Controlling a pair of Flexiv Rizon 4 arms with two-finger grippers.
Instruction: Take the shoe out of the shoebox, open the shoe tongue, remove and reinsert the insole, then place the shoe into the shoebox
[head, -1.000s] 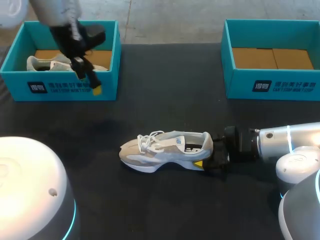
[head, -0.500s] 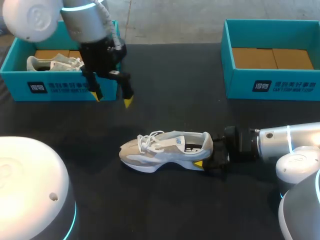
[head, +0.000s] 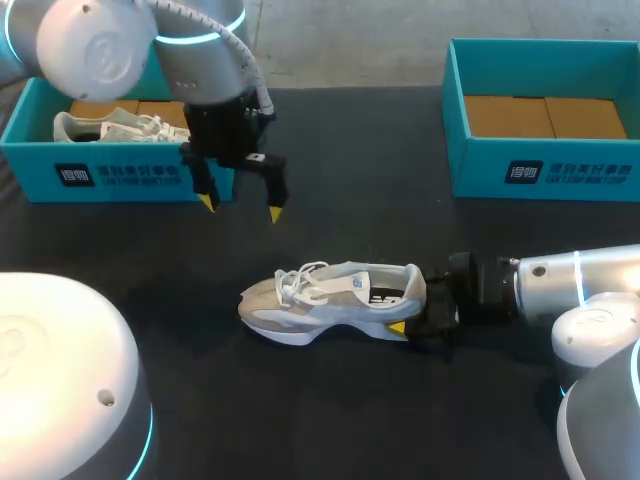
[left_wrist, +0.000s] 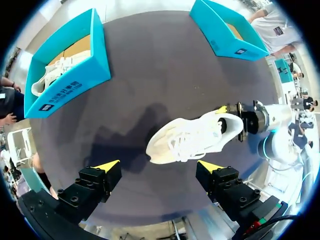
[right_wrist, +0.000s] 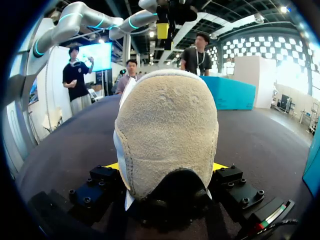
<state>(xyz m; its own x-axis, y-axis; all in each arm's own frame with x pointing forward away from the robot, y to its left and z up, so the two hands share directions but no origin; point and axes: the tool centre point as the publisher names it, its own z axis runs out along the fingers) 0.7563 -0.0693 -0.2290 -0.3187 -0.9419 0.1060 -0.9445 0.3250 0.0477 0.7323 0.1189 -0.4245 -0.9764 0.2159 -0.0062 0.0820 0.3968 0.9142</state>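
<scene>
A grey and white shoe (head: 335, 300) lies on its sole in the middle of the black table, toe pointing left. My right gripper (head: 420, 318) is at its heel, shut on the shoe; in the right wrist view the heel (right_wrist: 167, 125) fills the space between the fingers of that gripper (right_wrist: 166, 167). My left gripper (head: 240, 208) hangs open and empty above the table, between the left shoebox (head: 130, 178) and the shoe. In the left wrist view the shoe (left_wrist: 192, 137) lies ahead of the left gripper (left_wrist: 159, 165), laces up.
The left teal shoebox holds a second pale shoe (head: 110, 125). Another teal shoebox (head: 545, 165) at the back right shows only its cardboard floor. White robot housings (head: 60, 380) fill the near left and near right corners.
My left arm has swung from over the left shoebox out to the right and nearer the shoe, gripper still open. The right arm and the shoe have not moved.
</scene>
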